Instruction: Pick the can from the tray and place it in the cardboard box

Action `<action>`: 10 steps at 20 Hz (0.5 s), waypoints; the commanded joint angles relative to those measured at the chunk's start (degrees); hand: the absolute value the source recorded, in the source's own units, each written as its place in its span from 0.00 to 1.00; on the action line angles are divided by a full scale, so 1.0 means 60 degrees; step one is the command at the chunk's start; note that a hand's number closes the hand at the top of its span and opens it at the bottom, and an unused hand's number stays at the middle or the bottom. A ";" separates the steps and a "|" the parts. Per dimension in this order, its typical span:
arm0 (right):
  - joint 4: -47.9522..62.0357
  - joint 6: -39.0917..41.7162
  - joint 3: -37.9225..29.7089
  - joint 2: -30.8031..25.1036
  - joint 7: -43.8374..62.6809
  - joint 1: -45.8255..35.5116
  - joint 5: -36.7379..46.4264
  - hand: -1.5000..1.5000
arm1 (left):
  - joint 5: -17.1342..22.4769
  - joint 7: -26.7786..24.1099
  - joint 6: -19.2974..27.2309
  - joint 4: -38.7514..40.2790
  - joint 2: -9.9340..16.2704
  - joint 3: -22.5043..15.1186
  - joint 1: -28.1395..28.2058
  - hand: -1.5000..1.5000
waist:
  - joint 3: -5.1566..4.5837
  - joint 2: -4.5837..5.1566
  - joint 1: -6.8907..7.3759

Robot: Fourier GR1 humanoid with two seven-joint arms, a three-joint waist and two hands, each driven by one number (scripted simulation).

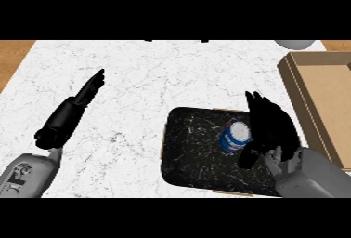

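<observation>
The can (235, 136) stands upright on the dark tray (195, 148), long axis vertical, its white top facing the camera; blue and white bands wrap it, no writing legible; the right hand (270, 128), fingers straight, sits beside it; the left hand (86, 95) lies released on white marble counter (151, 79); the cardboard box (322, 100) is right of the tray.

A white marbled surface (158, 79) with wooden edging at its sides carries a dark tray (195, 153) toward five o'clock, a cardboard box (322, 97) at three o'clock, and a pale rounded object (296, 44) at one o'clock.
</observation>
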 commanded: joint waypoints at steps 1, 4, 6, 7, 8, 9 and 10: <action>0.0514 0.0653 0.0235 0.0820 0.2286 -0.0094 0.0515 0.00 | 0.0165 -0.0134 -0.0242 -0.0097 0.0437 0.0456 0.0183 0.50 | 0.0018 -0.0034 -0.0105; 0.0684 0.0556 0.0236 0.1555 0.2286 -0.0008 0.0966 0.00 | 0.0118 0.0173 -0.0156 -0.0393 0.0160 0.0257 0.0313 0.50 | 0.0030 -0.0049 -0.0185; 0.1215 0.0752 0.0054 0.2101 0.2285 -0.0449 0.1079 0.00 | -0.0100 0.0274 0.0126 -0.0633 -0.0019 0.0189 0.0281 0.50 | 0.0032 -0.0025 -0.0109; 0.1162 0.1152 -0.0238 0.2050 0.2285 -0.0678 0.0855 0.00 | -0.0070 0.0627 0.0090 -0.0585 0.0055 0.0298 -0.0027 0.50 | 0.0034 -0.0022 -0.0161; 0.0844 0.1019 -0.0240 0.2045 0.2285 -0.0291 0.0903 0.00 | 0.0035 -0.0031 -0.0214 -0.0063 0.0157 0.0463 0.0168 0.50 | 0.0030 -0.0011 -0.0259; 0.1423 0.0754 -0.0111 0.2096 0.1949 -0.0189 0.1053 0.00 | 0.0003 0.0345 -0.0088 -0.0290 -0.0070 0.0319 -0.0008 0.50 | 0.0041 0.0017 -0.0187; 0.0974 0.1077 -0.0179 0.2122 0.2267 -0.0204 0.0947 0.00 | -0.0152 0.0293 -0.0002 0.0113 -0.0195 0.0273 -0.0121 0.50 | 0.0036 0.0009 -0.0284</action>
